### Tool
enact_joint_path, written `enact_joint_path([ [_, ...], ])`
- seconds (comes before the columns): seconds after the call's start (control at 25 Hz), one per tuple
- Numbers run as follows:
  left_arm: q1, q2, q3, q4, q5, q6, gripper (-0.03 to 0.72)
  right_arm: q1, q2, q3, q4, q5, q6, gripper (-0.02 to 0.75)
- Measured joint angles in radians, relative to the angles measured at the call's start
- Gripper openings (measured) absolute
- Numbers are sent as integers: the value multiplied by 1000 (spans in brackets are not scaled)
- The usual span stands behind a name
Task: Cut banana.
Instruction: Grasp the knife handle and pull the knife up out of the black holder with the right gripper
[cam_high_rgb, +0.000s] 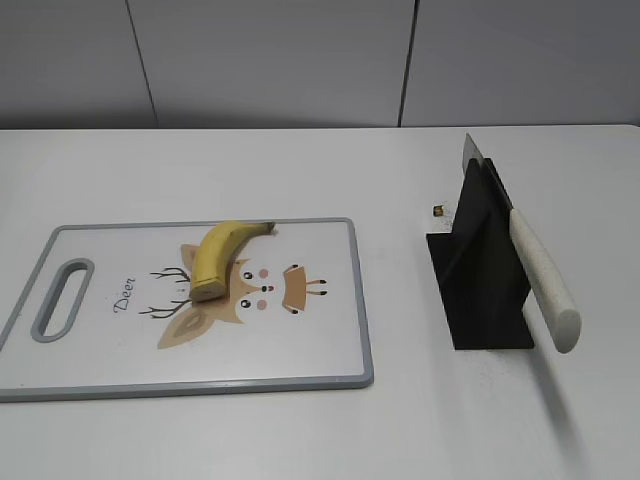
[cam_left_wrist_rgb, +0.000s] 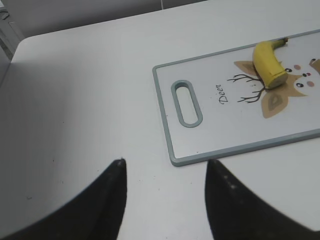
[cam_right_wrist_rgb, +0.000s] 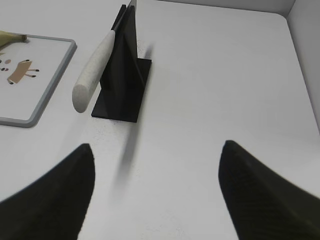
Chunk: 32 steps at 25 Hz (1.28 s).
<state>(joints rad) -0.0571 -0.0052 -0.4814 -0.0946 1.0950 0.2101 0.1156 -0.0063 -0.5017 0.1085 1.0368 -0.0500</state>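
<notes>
The banana (cam_high_rgb: 217, 257) lies on the white cutting board (cam_high_rgb: 120, 360), stem tip pointing back right, blunt cut face toward the front. It also shows in the left wrist view (cam_left_wrist_rgb: 268, 63) and its stem tip shows in the right wrist view (cam_right_wrist_rgb: 11, 37). A knife with a white handle (cam_high_rgb: 545, 284) rests in a black stand (cam_high_rgb: 480, 270), handle pointing to the front; it also shows in the right wrist view (cam_right_wrist_rgb: 92, 67). My left gripper (cam_left_wrist_rgb: 165, 162) is open and empty over bare table, left of the board. My right gripper (cam_right_wrist_rgb: 157, 147) is open and empty, in front of the knife stand. Neither gripper shows in the exterior view.
The board (cam_left_wrist_rgb: 200, 145) has a grey rim, a handle slot (cam_left_wrist_rgb: 186, 103) at its left end and a deer drawing. A small brass-coloured object (cam_high_rgb: 438, 210) lies on the table just left of the stand. A wall stands behind the white table.
</notes>
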Motion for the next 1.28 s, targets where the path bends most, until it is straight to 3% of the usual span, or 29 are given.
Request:
enact_joint_path([
  [1.28,0,0,0,0,0,0,492,0,0,0,1,0,0,582],
])
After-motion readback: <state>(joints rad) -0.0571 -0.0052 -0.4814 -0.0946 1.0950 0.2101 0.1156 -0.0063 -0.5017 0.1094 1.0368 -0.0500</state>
